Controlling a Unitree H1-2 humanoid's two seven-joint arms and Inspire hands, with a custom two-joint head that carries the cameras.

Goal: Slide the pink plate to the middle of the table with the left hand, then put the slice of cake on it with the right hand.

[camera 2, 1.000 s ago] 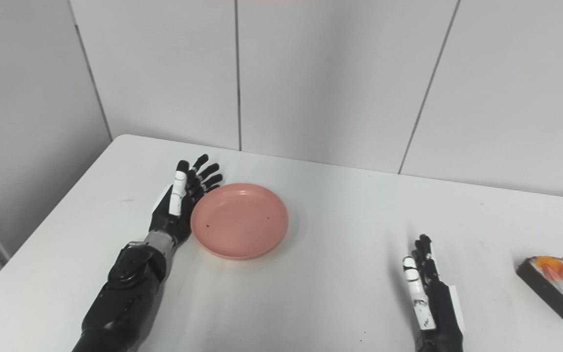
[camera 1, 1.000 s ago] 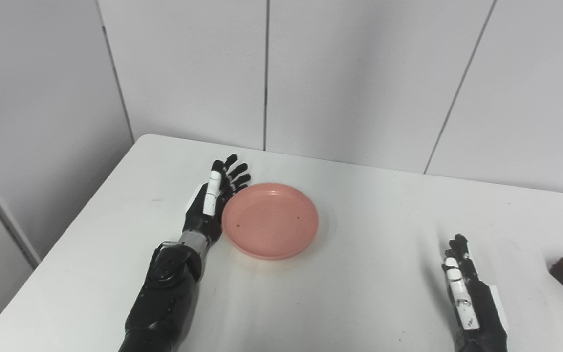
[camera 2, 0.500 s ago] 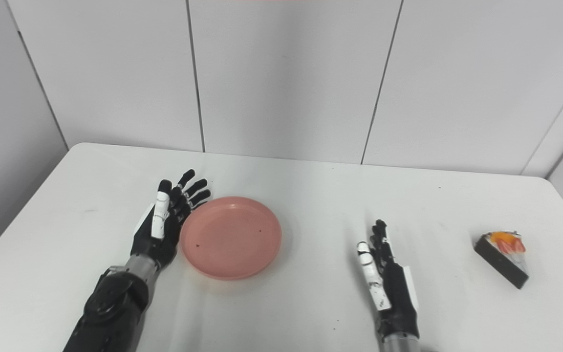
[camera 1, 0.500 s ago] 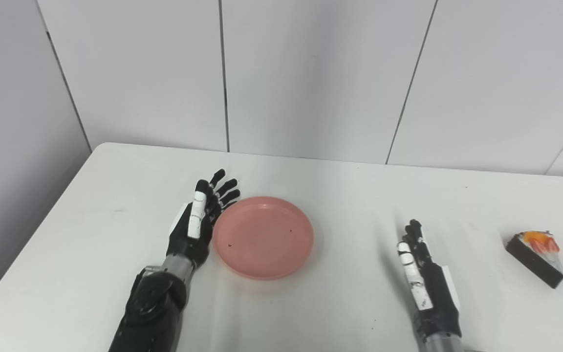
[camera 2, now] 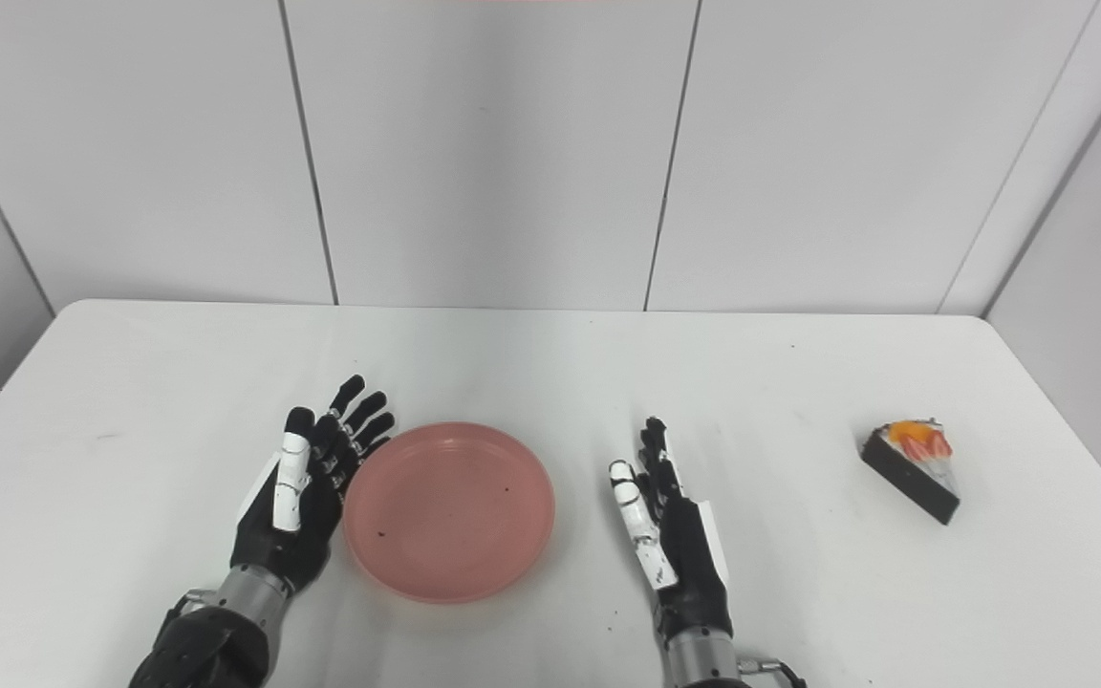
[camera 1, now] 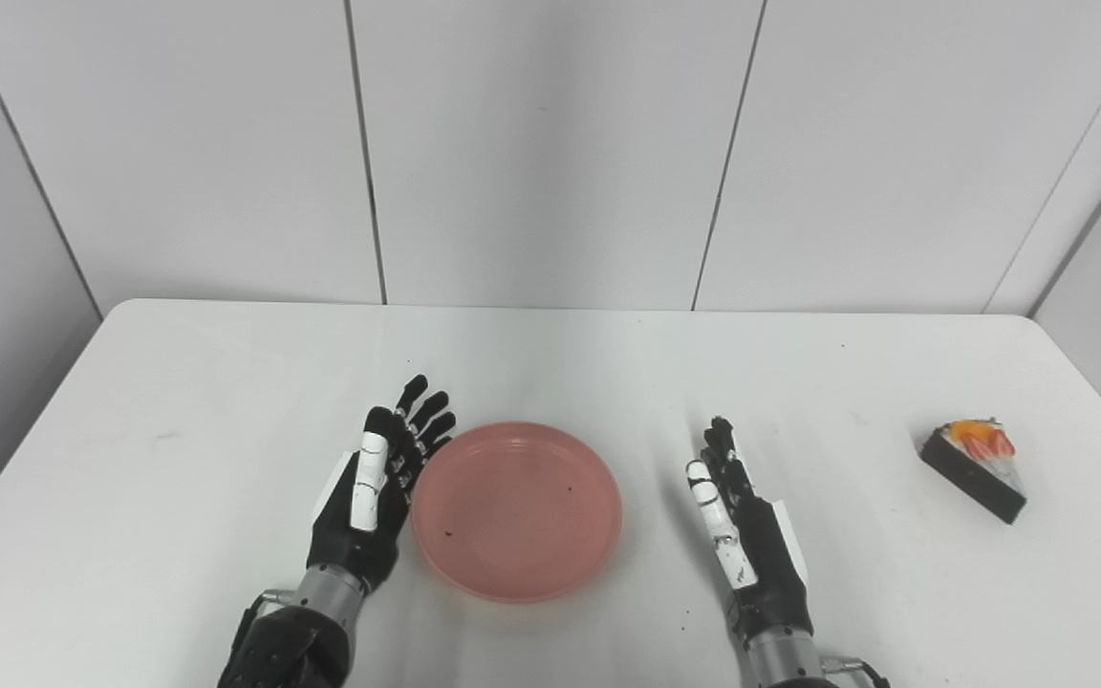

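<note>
Plate: the pink plate lies flat on the white table, well back from the front edge and roughly mid-width, between the two hands.
Left hand: the left hand stands on edge just beside the plate's left rim, fingers spread and straight, holding nothing; whether it actually touches the rim cannot be told.
Right hand: the right hand stands on edge a little to the right of the plate, apart from it, fingers extended and holding nothing.
Cake: the slice of cake sits alone near the table's right side, well apart from the right hand and from the plate.
How the plate handles: it looks like light, stiff plastic with a low raised rim; probably slides easily on the smooth top, so a sideways push on the rim should be enough and a hard shove could send it too far.
How the cake handles: dark body, pale layer and orange-red topping; whether soft or a hard model, I cannot tell. Judged safest to take it by the two long dark sides, low down, clear of the topping.
Hard to see: the palms face inward and stay hidden; both forearms are cut off at the bottom edge; the small dark specks in the plate are too small to identify.
</note>
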